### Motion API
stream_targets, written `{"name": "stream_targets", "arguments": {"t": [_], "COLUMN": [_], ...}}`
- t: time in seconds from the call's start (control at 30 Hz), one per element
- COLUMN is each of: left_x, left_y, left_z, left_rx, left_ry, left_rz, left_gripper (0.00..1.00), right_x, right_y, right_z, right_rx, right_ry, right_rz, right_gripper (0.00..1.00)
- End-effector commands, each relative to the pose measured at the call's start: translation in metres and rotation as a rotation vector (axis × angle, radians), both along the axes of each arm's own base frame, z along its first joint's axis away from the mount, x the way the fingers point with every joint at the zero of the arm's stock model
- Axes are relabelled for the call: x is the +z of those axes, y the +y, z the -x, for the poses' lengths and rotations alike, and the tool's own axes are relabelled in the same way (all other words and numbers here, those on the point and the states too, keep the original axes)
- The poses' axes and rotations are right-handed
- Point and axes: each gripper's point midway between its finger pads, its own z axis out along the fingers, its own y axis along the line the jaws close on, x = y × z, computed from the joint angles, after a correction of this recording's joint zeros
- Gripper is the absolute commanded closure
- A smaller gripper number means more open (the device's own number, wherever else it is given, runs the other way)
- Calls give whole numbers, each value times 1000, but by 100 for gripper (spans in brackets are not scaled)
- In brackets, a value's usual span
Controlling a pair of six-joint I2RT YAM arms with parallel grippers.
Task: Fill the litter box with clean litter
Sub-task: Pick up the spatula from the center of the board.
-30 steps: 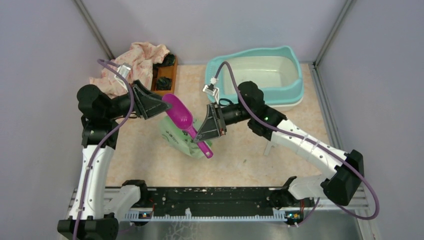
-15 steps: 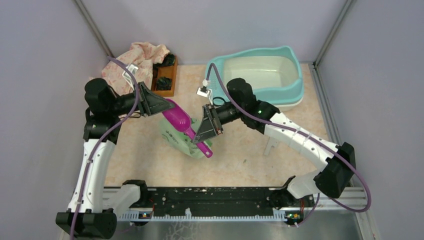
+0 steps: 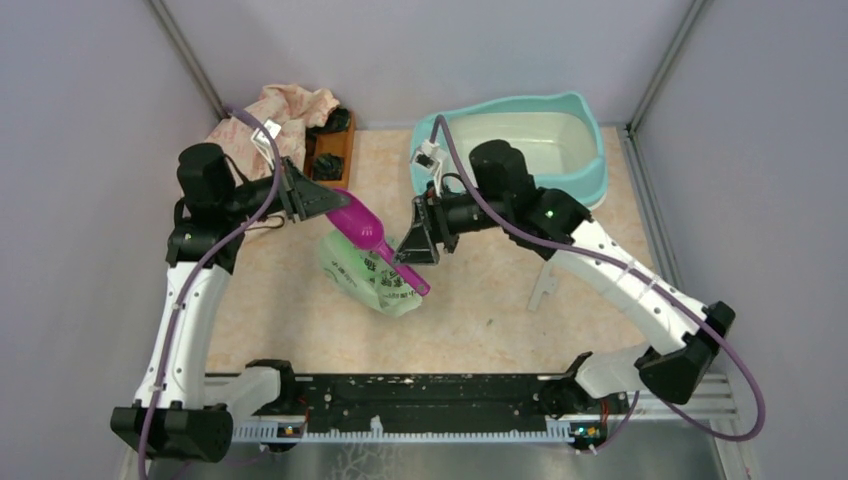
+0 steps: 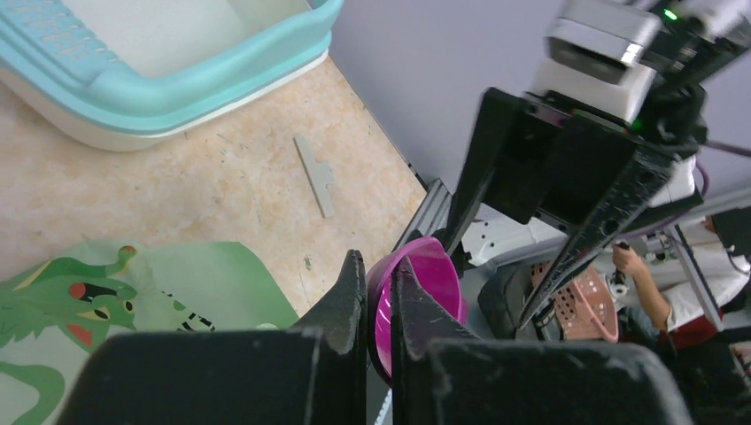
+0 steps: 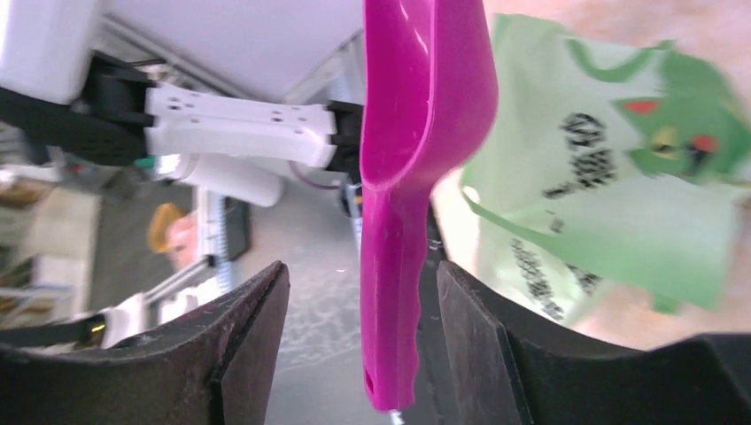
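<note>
The purple scoop [image 3: 362,225] hangs tilted over the pale green printed bag [image 3: 365,275]. My left gripper [image 3: 335,205] is shut on the rim of the scoop's bowl [image 4: 429,274], one finger inside and one outside [image 4: 379,266]. My right gripper [image 3: 412,255] stands open around the scoop's handle [image 5: 394,292], with a gap on each side [image 5: 361,266]. The litter box [image 3: 585,125], teal-rimmed with a cream basin, sits at the back right behind the right arm, and its basin looks bare. The clean litter is out of view.
A brown wooden tray [image 3: 335,150] holding dark items and a pink cloth [image 3: 285,115] lie at the back left. A small pale flat piece [image 3: 543,285] lies on the table by the right arm. Grey walls close in the sides and back.
My left gripper closed on the scoop's bowl rim. My right gripper opened and let go of the handle. The scoop shifted slightly up and right.
</note>
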Motion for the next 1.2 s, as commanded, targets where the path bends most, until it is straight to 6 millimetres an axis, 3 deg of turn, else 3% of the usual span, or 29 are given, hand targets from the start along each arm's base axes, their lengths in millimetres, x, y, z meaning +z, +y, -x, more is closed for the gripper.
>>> {"name": "stream_targets", "arguments": {"t": [0.0, 0.17, 0.3, 0.33, 0.43, 0.47, 0.73, 1.17], "left_x": [5, 10, 11, 9, 4, 4, 7, -6], "left_y": [1, 1, 4, 4, 3, 3, 3, 4], "left_z": [-15, -33, -44, -46, -49, -49, -46, -48], "left_rx": [63, 112, 161, 166, 175, 173, 175, 197], "left_ry": [67, 152, 201, 218, 261, 267, 276, 308], "left_rz": [11, 51, 60, 63, 80, 86, 96, 94], "left_gripper": [100, 100, 100, 100, 100, 100, 100, 100], "right_x": [26, 17, 3, 2, 0, 0, 6, 20], "right_y": [-34, -48, -51, -51, -50, -51, -52, -29], "right_z": [-23, -24, -31, -32, -34, -36, -51, -45], "right_rx": [-241, -439, -483, -486, -498, -505, -579, -482], "right_ry": [-336, -619, -680, -687, -717, -743, -787, -814], "right_rz": [23, 118, 147, 144, 112, 108, 114, 39], "right_gripper": [36, 34, 33, 29, 3, 2, 2, 29]}}
